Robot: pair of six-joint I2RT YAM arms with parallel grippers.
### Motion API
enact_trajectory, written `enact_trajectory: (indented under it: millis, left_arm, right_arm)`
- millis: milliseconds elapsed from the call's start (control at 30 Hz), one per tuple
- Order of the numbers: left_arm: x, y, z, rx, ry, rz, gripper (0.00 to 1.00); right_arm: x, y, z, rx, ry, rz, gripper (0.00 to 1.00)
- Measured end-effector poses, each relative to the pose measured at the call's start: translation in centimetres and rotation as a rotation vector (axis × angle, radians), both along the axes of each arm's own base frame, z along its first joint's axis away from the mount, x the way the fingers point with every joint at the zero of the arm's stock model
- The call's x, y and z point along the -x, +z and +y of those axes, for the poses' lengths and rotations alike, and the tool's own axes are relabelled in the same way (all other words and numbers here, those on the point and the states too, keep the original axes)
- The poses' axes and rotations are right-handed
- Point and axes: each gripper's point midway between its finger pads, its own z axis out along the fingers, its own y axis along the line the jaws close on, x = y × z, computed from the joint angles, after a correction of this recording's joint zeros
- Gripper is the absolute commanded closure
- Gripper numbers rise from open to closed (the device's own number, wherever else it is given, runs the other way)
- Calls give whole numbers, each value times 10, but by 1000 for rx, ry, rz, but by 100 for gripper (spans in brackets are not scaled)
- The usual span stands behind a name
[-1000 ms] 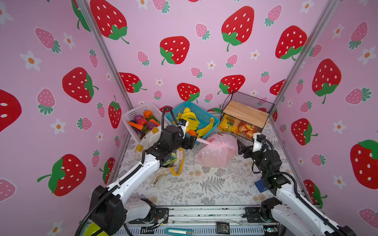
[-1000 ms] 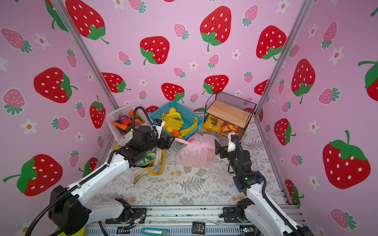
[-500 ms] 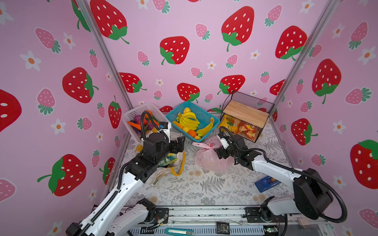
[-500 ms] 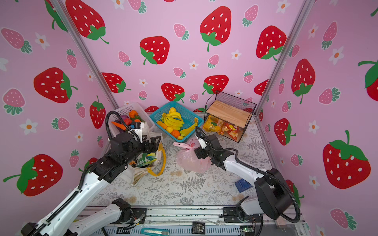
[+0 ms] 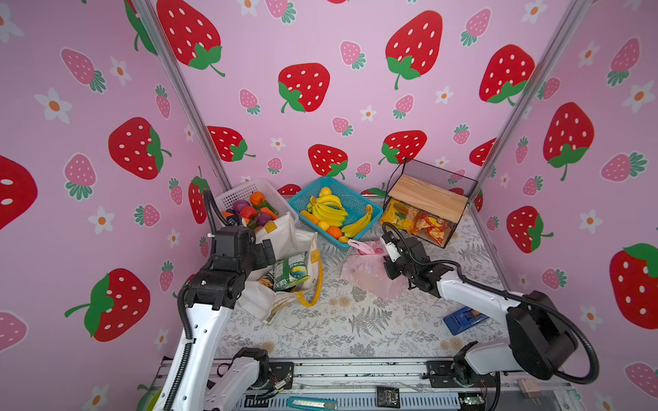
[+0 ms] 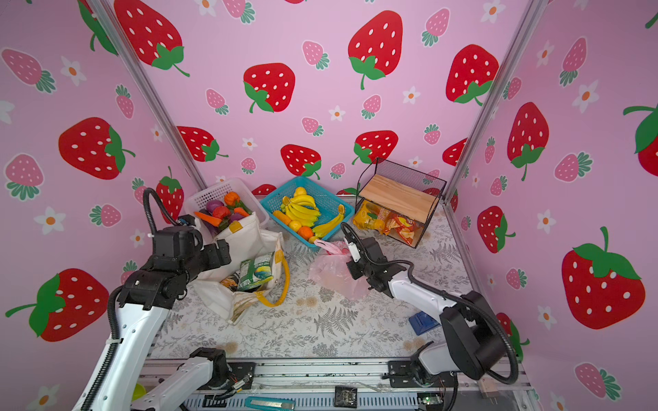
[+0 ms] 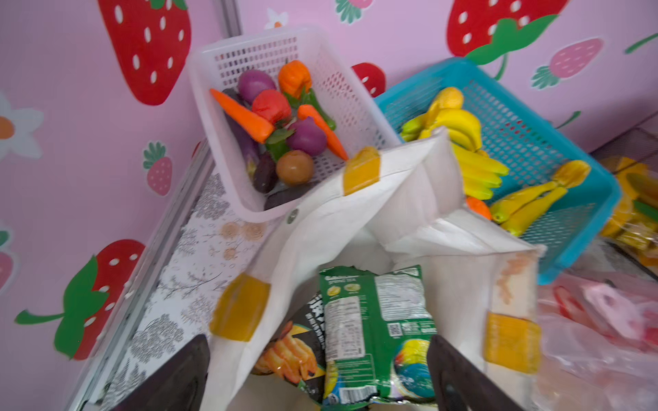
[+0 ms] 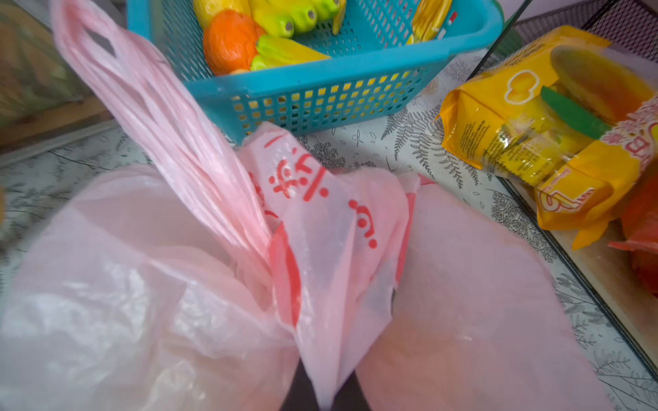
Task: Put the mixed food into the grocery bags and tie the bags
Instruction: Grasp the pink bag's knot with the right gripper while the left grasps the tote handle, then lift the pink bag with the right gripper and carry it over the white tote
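Tote (image 5: 285, 233) gaping, pink plastic bag (image 5: 366, 274) pinched

The tote, white with yellow patches and handles, stands slumped open at the left of the worktop (image 5: 356, 320), against the white basket (image 7: 338, 89) of vegetables. A green snack packet (image 7: 370, 320) leans upright in its mouth, and a black packet (image 7: 295, 341) is tucked in beside it. The left hand (image 7: 317, 341) hovers over the tote's left side. Its fingers are spread wide to either side of the green snack packet and grip nothing.

The pink plastic bag lies crumpled near the middle of the worktop, just in front of the blue basket (image 8: 320, 89) of bananas and oranges. The right hand (image 8: 325, 391) is pressed together on a fold of the bag's thin film near its mouth. One looped handle rises free beside the pinch. What the bag holds cannot be told. Yellow packets (image 8: 534, 142) lie under the wire rack (image 5: 427, 195) with the wooden top, at the far right.
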Motion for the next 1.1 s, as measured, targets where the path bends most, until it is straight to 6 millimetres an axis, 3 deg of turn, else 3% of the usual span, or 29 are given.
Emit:
enact_trajectory:
  millis: [167,267,400,600,800,1100]
  left_arm:
    - [-17,-40,20,-39,10,167,1]
    - [-31,-68,27,-49,11,271,10]
    - [-39,-94,25,-10,-8,353,44]
    - [-23,-87,-10,163,-96,253,100]
    - [-4,-78,-44,368,-156,184,100]
    - [27,-60,-89,666,-215,118,100]
  right_arm:
    - [14,66,9,-207,62,-91,100]
    - [25,87,16,-285,115,-101,100]
    - [40,101,18,-330,167,-94,100]
    - [64,152,21,-406,284,-153,100]
    - [91,199,39,-520,470,-187,100]
    - [86,241,53,-530,534,-219,100]
